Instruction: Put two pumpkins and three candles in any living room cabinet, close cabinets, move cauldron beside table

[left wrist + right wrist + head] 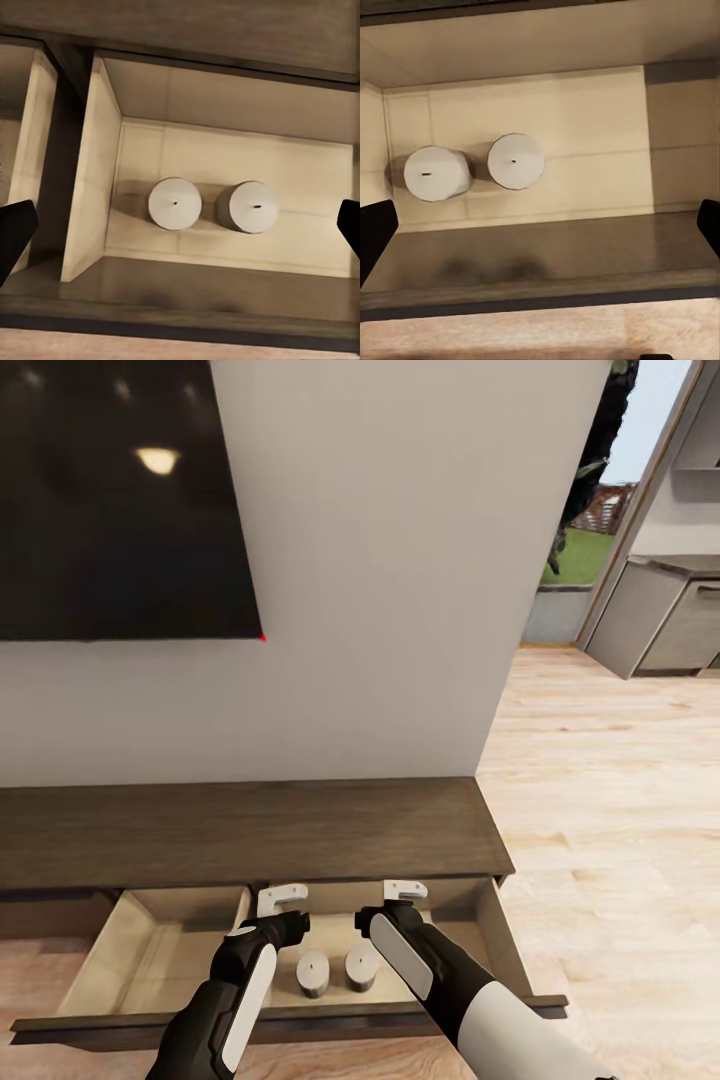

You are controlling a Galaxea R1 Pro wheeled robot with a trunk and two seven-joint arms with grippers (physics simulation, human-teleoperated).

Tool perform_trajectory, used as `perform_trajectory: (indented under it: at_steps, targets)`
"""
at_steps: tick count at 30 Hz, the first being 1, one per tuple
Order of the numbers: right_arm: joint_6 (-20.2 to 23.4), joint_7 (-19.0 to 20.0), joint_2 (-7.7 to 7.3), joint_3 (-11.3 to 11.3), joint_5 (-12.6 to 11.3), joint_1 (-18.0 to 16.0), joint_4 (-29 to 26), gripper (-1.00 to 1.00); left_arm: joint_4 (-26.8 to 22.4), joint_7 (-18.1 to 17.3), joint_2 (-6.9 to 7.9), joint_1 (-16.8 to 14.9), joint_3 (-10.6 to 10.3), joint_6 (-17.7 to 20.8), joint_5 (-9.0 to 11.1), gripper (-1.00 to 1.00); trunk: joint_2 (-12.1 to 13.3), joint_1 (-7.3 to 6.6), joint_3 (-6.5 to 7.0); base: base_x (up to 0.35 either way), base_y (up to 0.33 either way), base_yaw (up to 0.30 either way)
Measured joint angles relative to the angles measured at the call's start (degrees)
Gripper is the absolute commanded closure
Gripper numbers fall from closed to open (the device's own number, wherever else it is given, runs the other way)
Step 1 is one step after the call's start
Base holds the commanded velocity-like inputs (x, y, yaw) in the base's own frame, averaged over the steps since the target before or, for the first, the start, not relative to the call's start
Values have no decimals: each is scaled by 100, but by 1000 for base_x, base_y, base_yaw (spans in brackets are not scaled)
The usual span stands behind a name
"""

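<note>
A big white wall (400, 560) stands in front of the robot, with a dark screen (120, 490) hung on it. Under the wall runs the long brown cabinet (250, 830). Its right drawer (505, 950) is pulled out, and it is pale beige inside. Light wood floor (600, 780) lies to the right.

Two short white candles sit side by side in the drawer, close but not touching. One candle (313, 973) is nearer the left arm and the other candle (361, 967) is nearer the right arm. In the left wrist view they look like two round tops with tiny wicks, one (174, 203) and the other (253, 207).

Two candles look put away now. I think one more candle and the two pumpkins are left to fetch, so the drawer should stay open for now. To do this well, both arms should lift straight up and out. That way they will not bump the candles or the drawer's front edge.

The left gripper (282, 900) hangs over the drawer. Its jaws are spread wide and hold nothing. The right gripper (405, 890) hangs over the drawer too. Its jaws are also wide apart, with nothing between them. Neither one touches a candle.
</note>
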Motion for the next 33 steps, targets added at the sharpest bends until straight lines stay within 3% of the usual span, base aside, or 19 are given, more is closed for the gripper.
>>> perform_trajectory:
  at_steps: [23, 33]
  targets:
    - [0, -1, 0, 11, 0, 0, 0, -100, -4, 3, 0, 0, 8, 0, -8, -100, 922, -505, 413, 0, 0, 2]
    - [0, -3, 0, 17, 10, 0, 0, -100, -4, 6, 0, 0, 11, 1, -15, -100, 1323, -725, 609, 0, 0, 215]
